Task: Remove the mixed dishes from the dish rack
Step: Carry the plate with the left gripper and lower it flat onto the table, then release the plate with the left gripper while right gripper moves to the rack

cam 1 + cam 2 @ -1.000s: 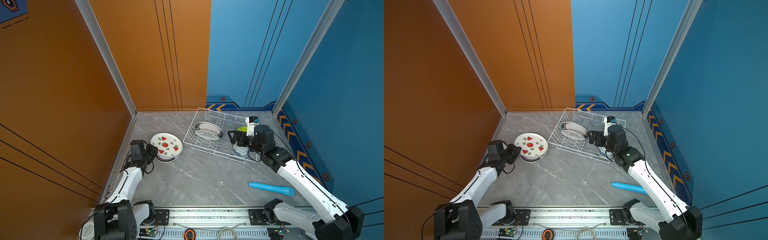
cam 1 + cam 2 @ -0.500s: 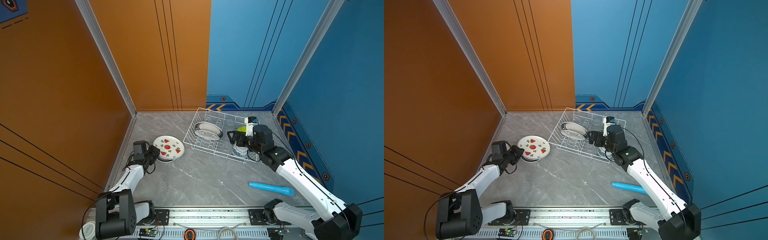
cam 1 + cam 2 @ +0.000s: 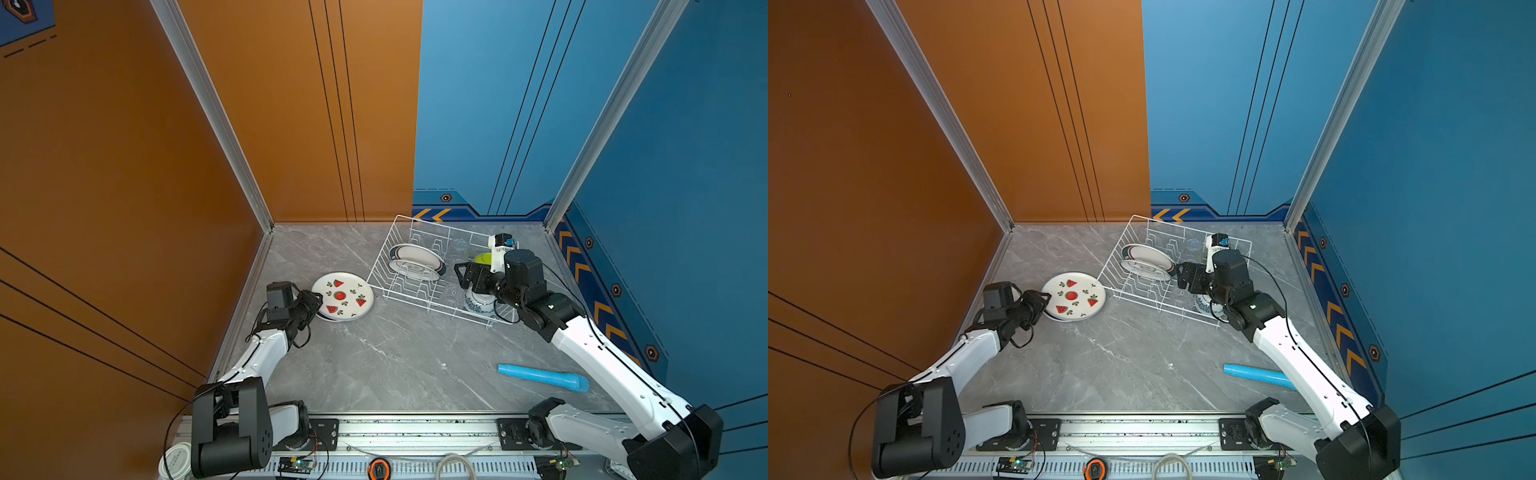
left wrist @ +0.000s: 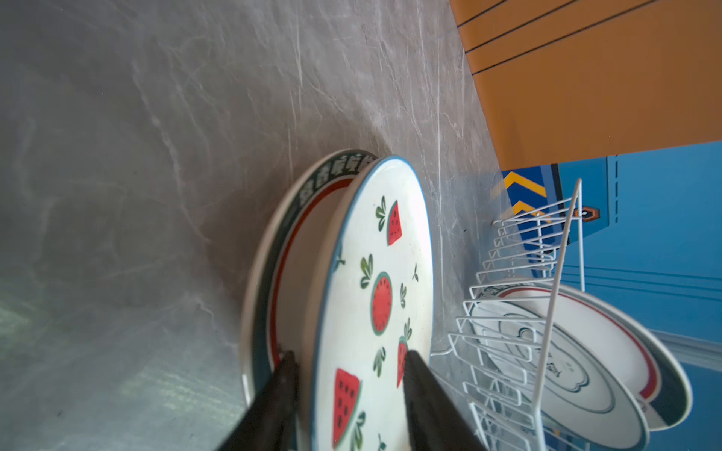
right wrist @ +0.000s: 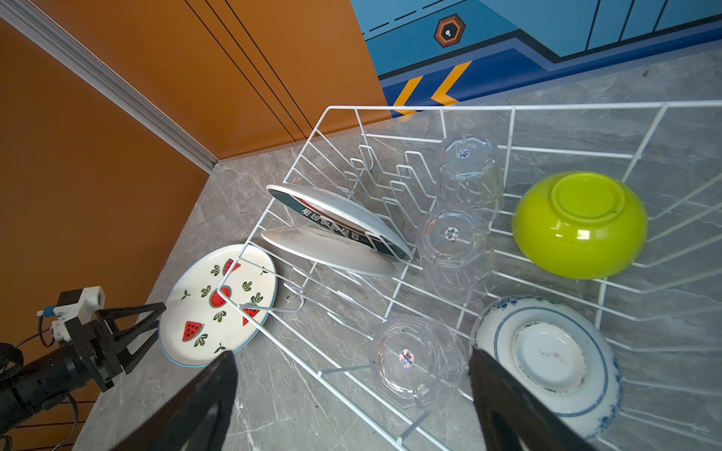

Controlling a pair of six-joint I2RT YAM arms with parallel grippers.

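Inspection finding: white Chinese characters run along the dark rim of the lower plate (image 4: 335, 170) on the counter (image 4: 156, 156), too blurred to read. Similar characters on the racked plate (image 5: 332, 223) are also illegible. Two orange chevrons (image 5: 450, 79) mark the blue wall (image 5: 586, 23) base.

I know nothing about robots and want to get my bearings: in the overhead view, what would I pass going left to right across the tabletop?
From the left: left gripper → watermelon plate → dark-rimmed plates → right gripper → light blue tube.
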